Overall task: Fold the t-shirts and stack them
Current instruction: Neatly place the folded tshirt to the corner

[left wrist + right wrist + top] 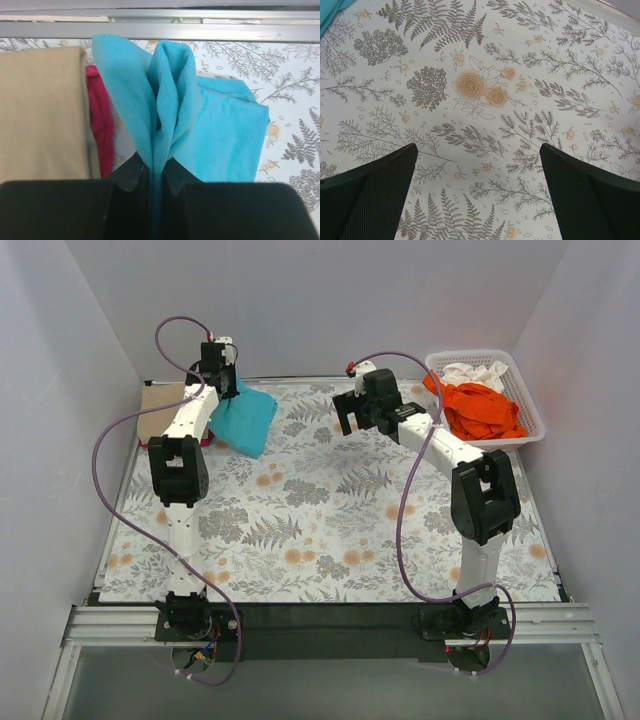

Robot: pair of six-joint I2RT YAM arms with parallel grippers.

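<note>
Quick progress check for you: I'd call it two shirts done, one in hand, two untouched. The tan shirt (40, 110) lies folded flat at the far-left corner of the table (330, 520). The magenta-red shirt (100, 120) shows along its edge, apparently underneath, so that's your stack.

Your left pincer (157, 175) is clenched on a bunched ridge of the turquoise-teal shirt (225, 130), which hangs folded just beside the stack. It's a soft fine knit, and it pleats deeply where it's pinched.

The orange shirt (480, 410) and white shirt (472, 372) sit crumpled in the white lattice basket (530, 410) at far right. Your right pincer (477, 150) is spread wide with nothing in it, hovering over the floral print.
</note>
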